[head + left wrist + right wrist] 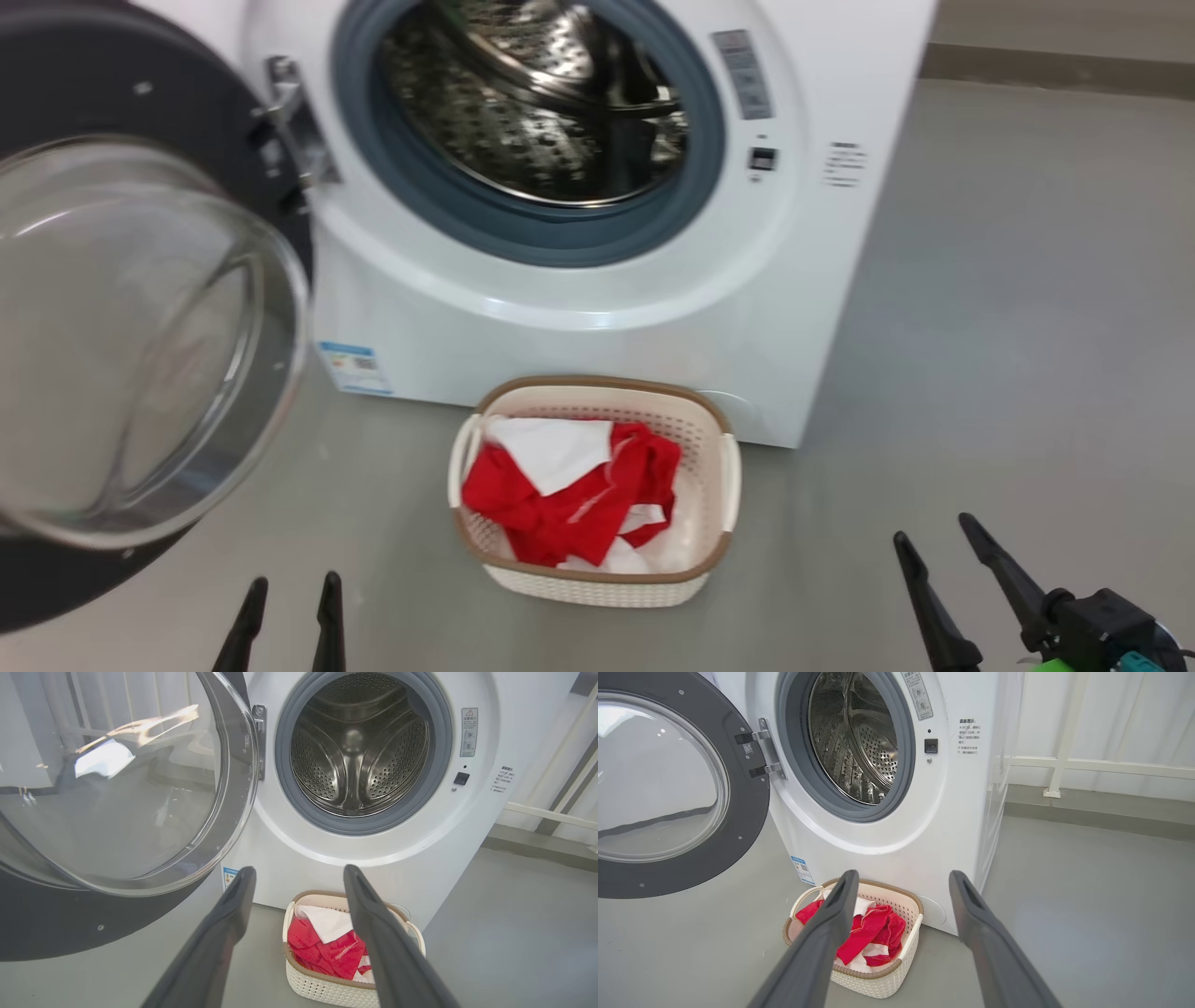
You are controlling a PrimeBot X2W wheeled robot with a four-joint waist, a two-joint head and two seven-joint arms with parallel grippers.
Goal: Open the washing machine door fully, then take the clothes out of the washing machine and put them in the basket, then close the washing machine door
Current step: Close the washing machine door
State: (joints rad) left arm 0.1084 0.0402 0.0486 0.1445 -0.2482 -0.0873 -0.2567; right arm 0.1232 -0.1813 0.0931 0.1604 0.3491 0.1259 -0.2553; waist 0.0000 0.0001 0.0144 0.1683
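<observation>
The white washing machine (822, 308) (472, 826) (952, 826) stands ahead, its steel drum (532, 93) (359, 746) (859, 742) bare inside. Its door (121, 345) (107, 779) (658, 784) hangs wide open at the left, glass bowl facing me. On the floor before the machine sits the cream basket (717, 485) (327, 989) (878, 984), with the red and white clothes (569, 495) (327, 952) (868, 933) piled inside. My left gripper (289, 588) (299, 877) and right gripper (934, 537) (903, 879) hover low, back from the basket, both open and holding nothing.
Grey floor (1008, 392) spreads out to the right of the machine. A white railing (1087, 765) and pale curtain run along the wall beyond. The open door's black rim (56, 579) juts out near my left gripper.
</observation>
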